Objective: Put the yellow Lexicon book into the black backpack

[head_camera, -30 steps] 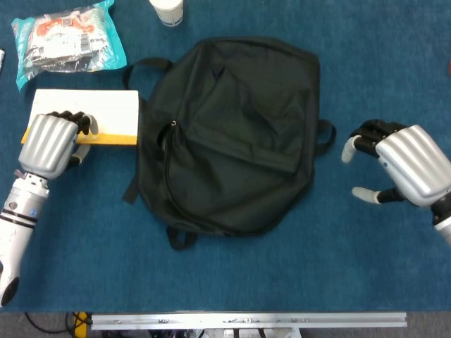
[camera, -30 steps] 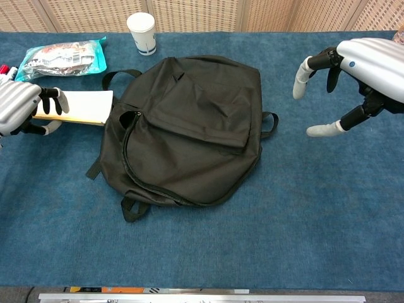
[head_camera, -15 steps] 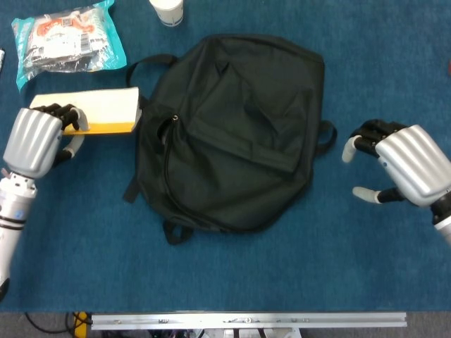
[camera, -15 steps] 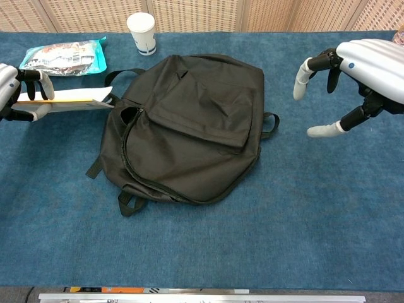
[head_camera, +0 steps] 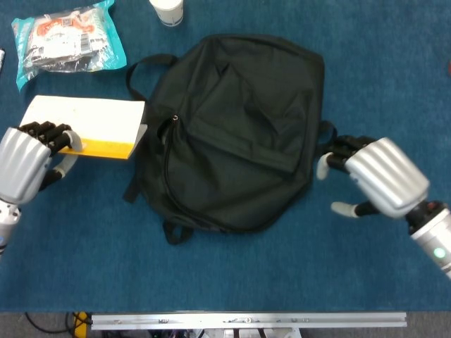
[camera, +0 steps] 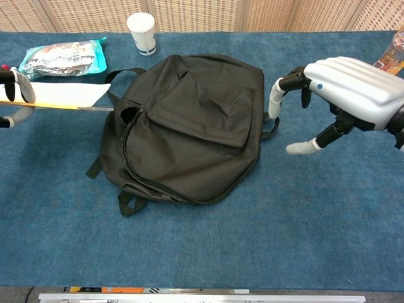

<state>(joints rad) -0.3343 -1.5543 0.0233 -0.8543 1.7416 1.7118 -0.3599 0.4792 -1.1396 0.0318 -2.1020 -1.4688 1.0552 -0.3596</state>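
Observation:
The black backpack lies flat in the middle of the blue table, its zipper curving down its left side. My left hand grips the yellow Lexicon book by its left end and holds it lifted, its right end just left of the backpack. My right hand hovers open beside the backpack's right edge, fingers spread and holding nothing.
A clear snack packet lies at the back left. A white paper cup stands behind the backpack. The table's metal front rail runs along the near edge.
My left hand has lifted the book off the table and drawn it slightly nearer. My right hand has moved left, up to the backpack's right edge. The backpack shifted slightly.

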